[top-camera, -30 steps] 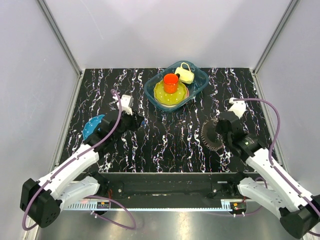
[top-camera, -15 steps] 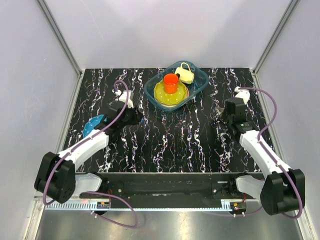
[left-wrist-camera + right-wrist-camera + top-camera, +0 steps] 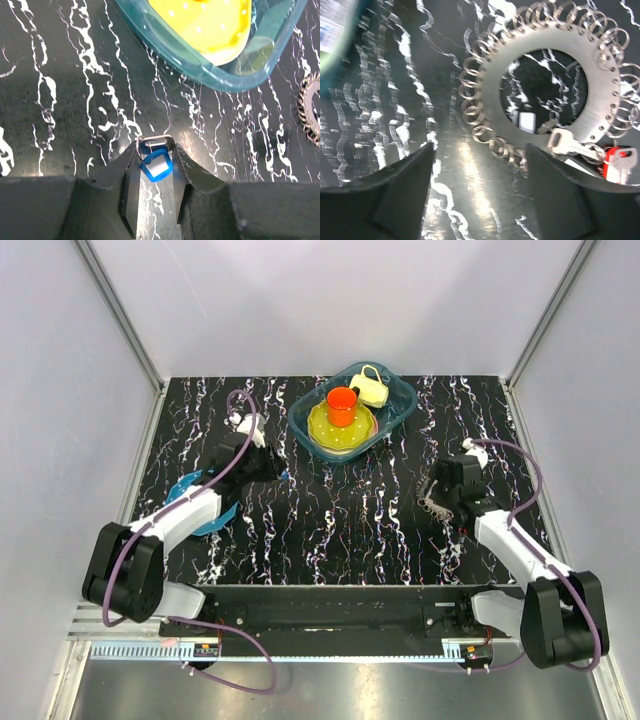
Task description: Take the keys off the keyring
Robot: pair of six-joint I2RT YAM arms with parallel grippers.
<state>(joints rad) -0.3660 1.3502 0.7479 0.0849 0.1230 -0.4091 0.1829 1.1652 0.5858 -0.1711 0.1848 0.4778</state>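
- A blue round disc (image 3: 183,490) lies on the black marbled table (image 3: 340,520), partly under the left arm (image 3: 175,525).
- The left arm reaches forward and inward, with its wrist low over the table.
- The left gripper (image 3: 156,150) is clenched on a blue-headed key (image 3: 157,167). A small split ring (image 3: 155,141) sticks out past the fingertips.
- At the back centre, a clear teal tray (image 3: 400,412) holds a yellow plate (image 3: 330,432) and an orange cup (image 3: 342,405).
- The keyring (image 3: 545,37), a flat metal loop fringed with small rings, lies on the table at the right, well apart from the tray. A silver key (image 3: 567,142) and a red-headed key (image 3: 615,162) hang on it.
- The right arm (image 3: 505,540) is folded close, its wrist tilted down over the keyring.
- The right gripper (image 3: 479,150) is spread wide, grasping nothing.
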